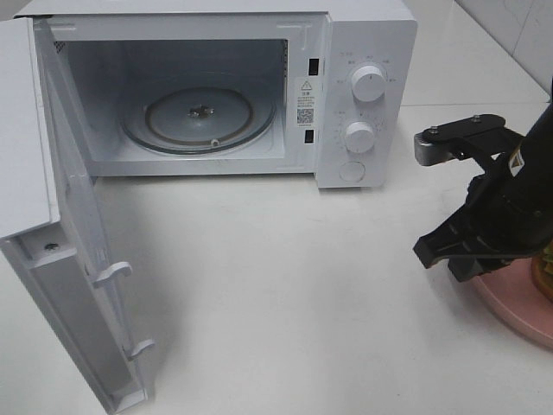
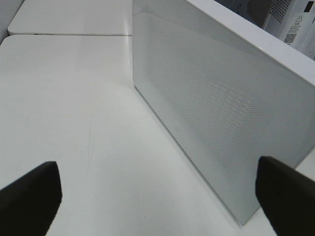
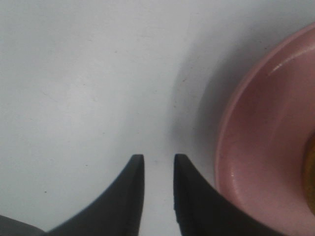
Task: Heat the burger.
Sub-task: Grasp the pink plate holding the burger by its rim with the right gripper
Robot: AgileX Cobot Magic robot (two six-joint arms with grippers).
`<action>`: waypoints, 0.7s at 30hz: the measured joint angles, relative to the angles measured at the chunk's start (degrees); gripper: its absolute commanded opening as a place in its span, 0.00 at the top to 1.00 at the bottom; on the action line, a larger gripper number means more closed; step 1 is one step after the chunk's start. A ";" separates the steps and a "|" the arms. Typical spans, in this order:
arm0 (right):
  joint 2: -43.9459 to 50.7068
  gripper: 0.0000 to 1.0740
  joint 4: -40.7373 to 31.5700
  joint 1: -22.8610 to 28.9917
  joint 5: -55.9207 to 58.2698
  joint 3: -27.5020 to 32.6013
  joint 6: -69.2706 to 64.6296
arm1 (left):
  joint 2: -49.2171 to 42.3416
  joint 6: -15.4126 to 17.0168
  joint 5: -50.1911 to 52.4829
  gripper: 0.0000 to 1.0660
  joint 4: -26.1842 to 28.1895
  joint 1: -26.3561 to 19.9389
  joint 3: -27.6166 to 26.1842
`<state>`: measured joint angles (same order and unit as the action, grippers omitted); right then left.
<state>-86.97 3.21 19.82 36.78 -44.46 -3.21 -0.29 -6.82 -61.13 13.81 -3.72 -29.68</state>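
Right hand (image 3: pixel 158 161) hovers over the surface (image 3: pixel 74 73), narrowly parted on nothing, just left of the pink plate (image 3: pixel 246 157). The burger (image 3: pixel 310 177) sits on that plate, mostly hidden. Left hand (image 2: pixel 157 172) gapes wide beside the microwave door (image 2: pixel 211 108).

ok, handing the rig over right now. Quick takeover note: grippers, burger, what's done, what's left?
Left gripper: wide open, empty, beside the open microwave door.
Right gripper: jaws slightly apart, empty, over the table next to the pink plate.
Burger: on the plate, mostly out of view.
Done: microwave open.
Left: put the burger on the turntable, shut the door, start heating.
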 measured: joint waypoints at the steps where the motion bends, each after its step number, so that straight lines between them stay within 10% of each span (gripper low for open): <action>1: 0.00 0.51 0.46 -0.34 0.00 0.00 0.00 | 0.00 0.00 0.00 0.06 0.00 0.00 0.00; 7: 0.00 0.05 2.75 -0.92 -1.95 0.00 -0.06 | 0.00 0.00 0.00 0.06 0.00 0.00 0.00; 21: -7.10 0.08 4.35 -3.09 -5.10 0.00 -4.07 | 0.00 0.00 0.00 0.06 -0.06 0.00 0.00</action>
<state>-94.08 7.56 16.73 31.68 -44.46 -7.28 -0.29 -6.82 -61.13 13.75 -3.72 -29.68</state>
